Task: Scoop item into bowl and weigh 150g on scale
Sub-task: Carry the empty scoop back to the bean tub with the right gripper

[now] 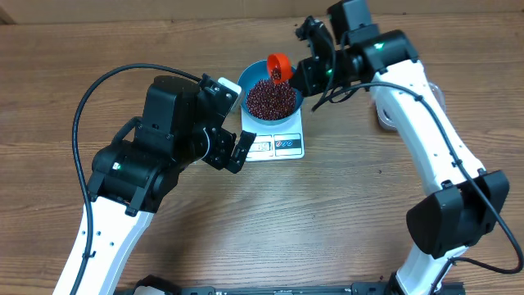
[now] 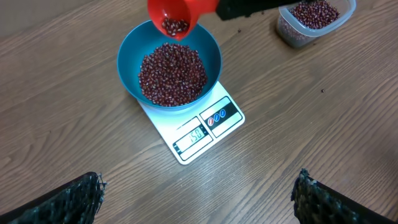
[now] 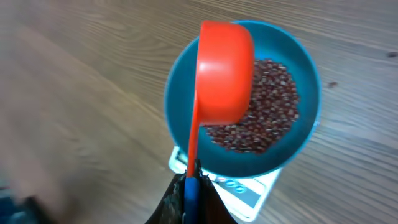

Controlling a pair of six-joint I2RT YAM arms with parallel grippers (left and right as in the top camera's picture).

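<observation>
Beans (image 2: 172,73) heap in the blue bowl (image 2: 127,68) on the scale (image 2: 208,134), mid-tabletop (image 2: 62,124). The left jaws hang spread and empty. The right jaws pinch the handle of the orange scoop (image 2: 196,9), tilted over the bowl's rim. Best to tip in slow trickles, watching the display, since overshooting looks easy. One bowl, one scale, one scoop, one clear tub (image 2: 287,32) at far right.

the beans (image 2: 172,74) are dark maroon, the bowl (image 2: 129,62) bright blue, the scale (image 2: 163,127) white with a black button strip. the scoop (image 3: 224,71) is orange-red. the worktop (image 2: 62,124) is brown with streaky wood grain.
</observation>
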